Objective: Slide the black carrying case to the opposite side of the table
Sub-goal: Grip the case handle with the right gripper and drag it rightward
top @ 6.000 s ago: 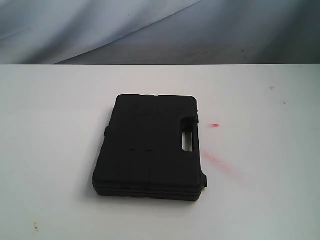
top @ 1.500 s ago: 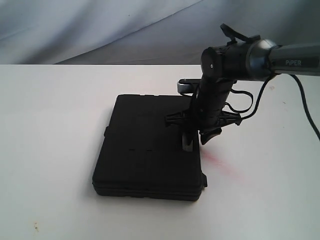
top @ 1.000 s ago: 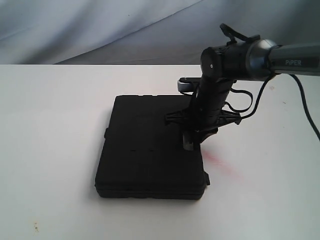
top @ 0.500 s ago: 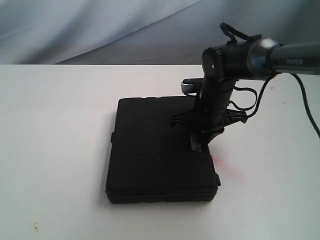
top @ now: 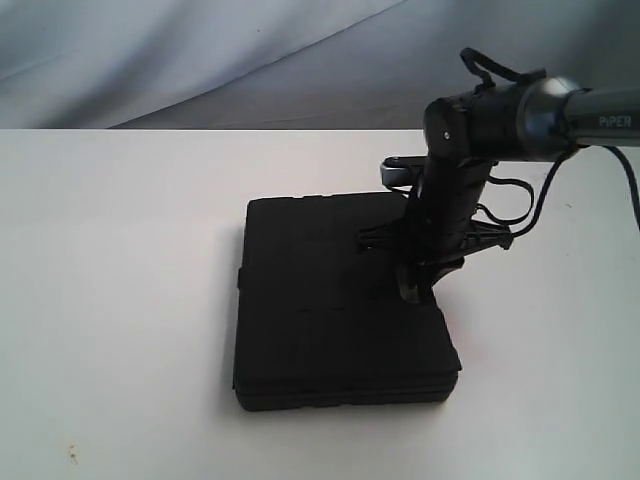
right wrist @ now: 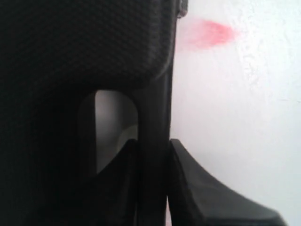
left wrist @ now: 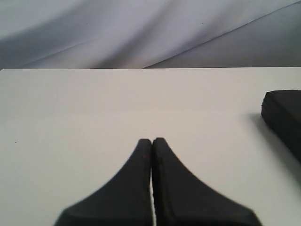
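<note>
On table: case flat; right claw astride its right edge (handle bar).

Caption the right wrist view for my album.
Right gripper pinches the case's handle, one finger through its slot.

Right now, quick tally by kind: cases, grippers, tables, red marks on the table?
case: 1
gripper: 2 (left gripper, right gripper)
table: 1
red smear: 1 clearly visible, in the right wrist view
Total: 5
</note>
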